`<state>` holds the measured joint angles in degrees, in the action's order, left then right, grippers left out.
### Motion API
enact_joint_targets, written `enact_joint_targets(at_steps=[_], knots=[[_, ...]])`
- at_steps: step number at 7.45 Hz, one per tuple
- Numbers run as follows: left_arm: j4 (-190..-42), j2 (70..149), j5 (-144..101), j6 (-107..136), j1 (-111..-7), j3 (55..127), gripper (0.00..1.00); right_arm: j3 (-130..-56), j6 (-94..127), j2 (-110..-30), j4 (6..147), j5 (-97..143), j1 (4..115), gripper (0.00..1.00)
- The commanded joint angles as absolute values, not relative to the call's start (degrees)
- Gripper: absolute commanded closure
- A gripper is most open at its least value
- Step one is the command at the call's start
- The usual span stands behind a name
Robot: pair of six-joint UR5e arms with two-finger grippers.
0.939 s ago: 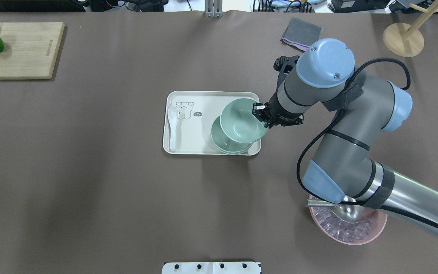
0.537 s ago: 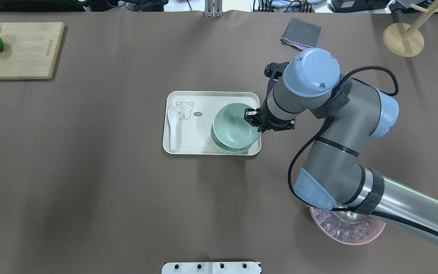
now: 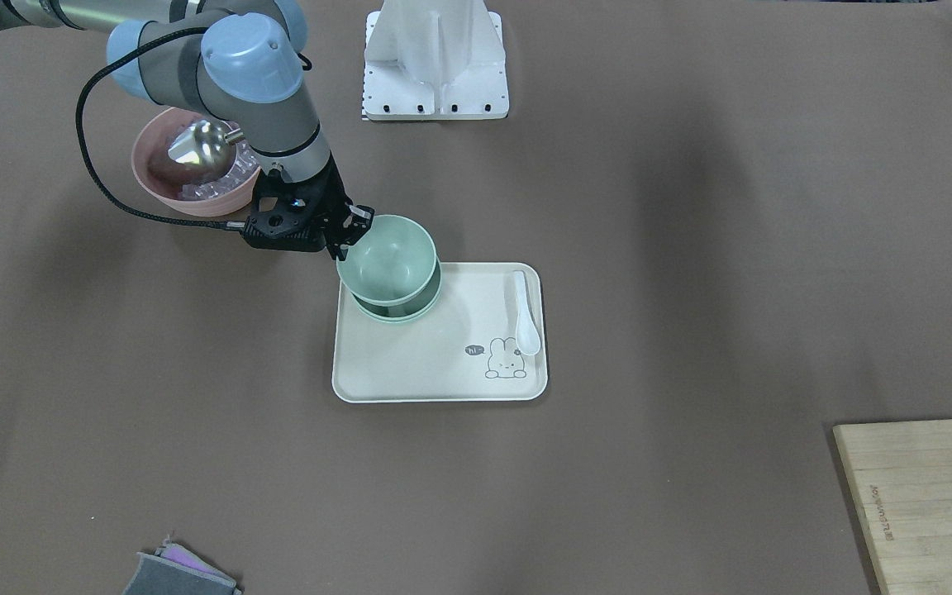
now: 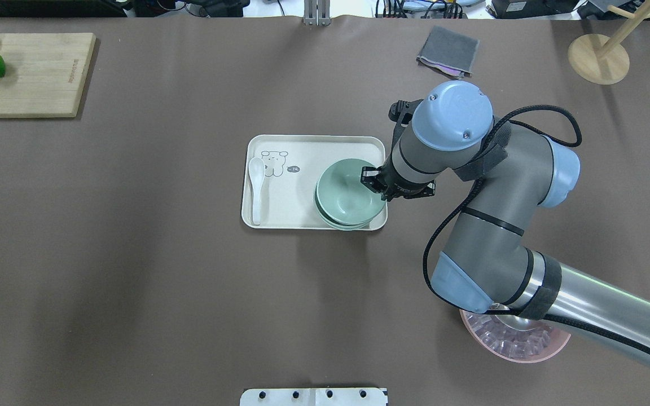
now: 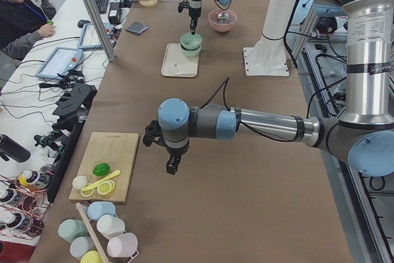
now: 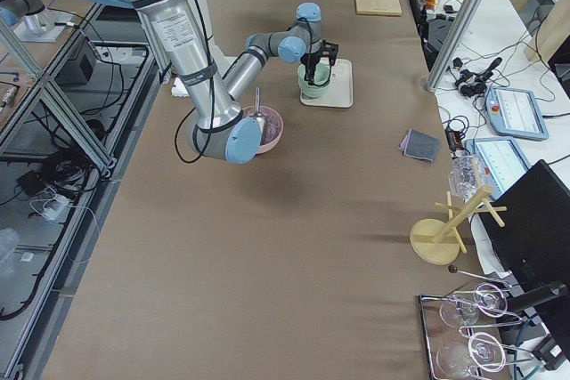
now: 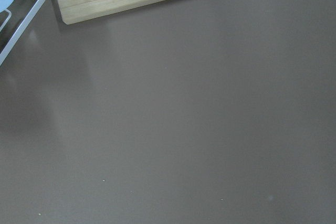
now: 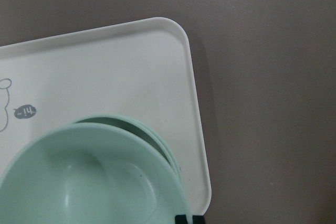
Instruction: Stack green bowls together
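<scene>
Right pincer has swung the bowl over and down, so it's nearly nested in the stack on the tray. It's still clamped on the rim and probably just needs letting go. The left pincer is empty; can't tell if it's open or closed.

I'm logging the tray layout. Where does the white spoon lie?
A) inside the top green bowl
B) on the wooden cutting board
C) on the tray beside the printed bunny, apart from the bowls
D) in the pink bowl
C: the white spoon lies flat on the tray next to the bunny print, clear of the green bowls.
</scene>
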<state>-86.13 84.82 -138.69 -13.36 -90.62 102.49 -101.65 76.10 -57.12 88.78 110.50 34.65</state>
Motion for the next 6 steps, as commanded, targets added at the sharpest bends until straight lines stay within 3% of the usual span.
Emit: enact_joint_targets(at_steps=[1, 6], knots=[[-86.1, 84.7, -138.7, -13.4, -90.6, 102.5, 0.02, -101.2, 76.0, -57.0, 88.6, 110.5, 34.3, 1.00], [-86.2, 84.8, -138.7, -13.4, -90.6, 102.0, 0.02, -100.4, 75.9, -56.2, 88.4, 110.5, 34.2, 1.00]])
